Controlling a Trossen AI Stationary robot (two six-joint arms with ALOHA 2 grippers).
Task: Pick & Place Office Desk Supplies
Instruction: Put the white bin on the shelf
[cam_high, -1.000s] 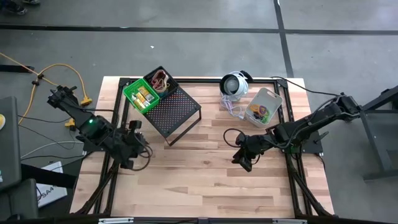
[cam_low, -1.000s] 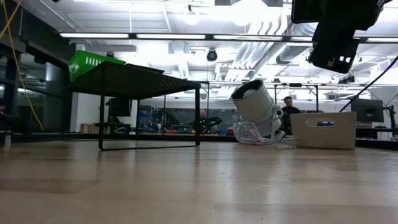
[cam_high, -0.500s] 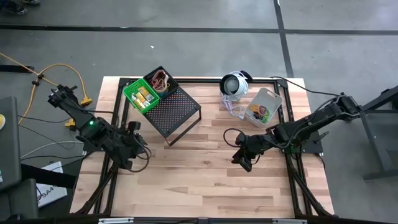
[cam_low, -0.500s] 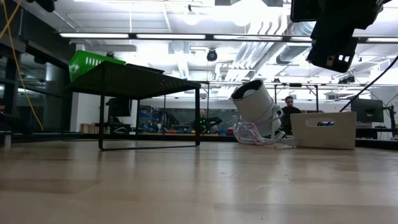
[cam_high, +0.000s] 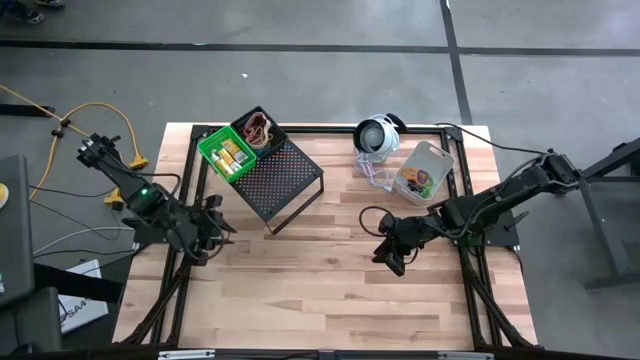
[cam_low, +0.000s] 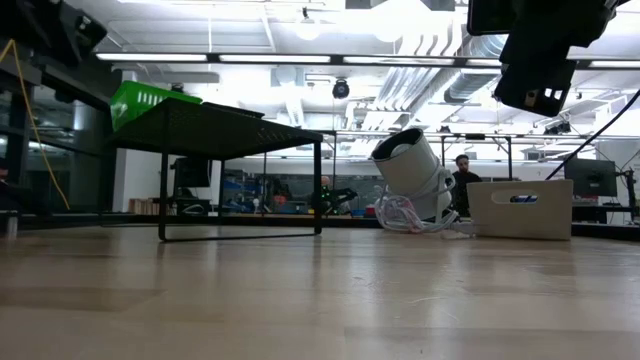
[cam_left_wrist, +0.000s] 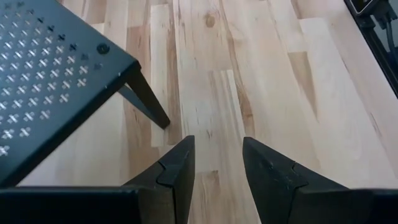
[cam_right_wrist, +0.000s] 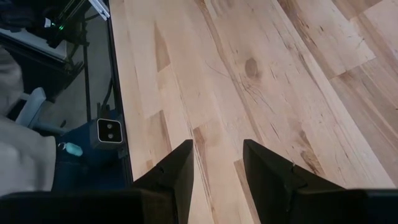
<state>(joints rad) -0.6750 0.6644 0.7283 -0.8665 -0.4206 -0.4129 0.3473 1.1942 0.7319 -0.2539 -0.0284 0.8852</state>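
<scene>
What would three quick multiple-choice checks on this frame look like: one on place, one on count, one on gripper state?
1. Where is the green bin?
A. on top of the black mesh rack
B. on the bare table
C. in the right gripper

2. How many bins sit on the rack?
A. none
B. two
C. four

3. How is the left gripper?
A. shut on a loop
B. shut on the rack's leg
C. open, holding nothing

Answers:
1 A: the high view shows the green bin at the rack's far left corner.
2 B: the green bin and the black bin sit side by side; the grey bin stands on the table.
3 C: the left wrist view shows bare wood between its fingers.
</scene>
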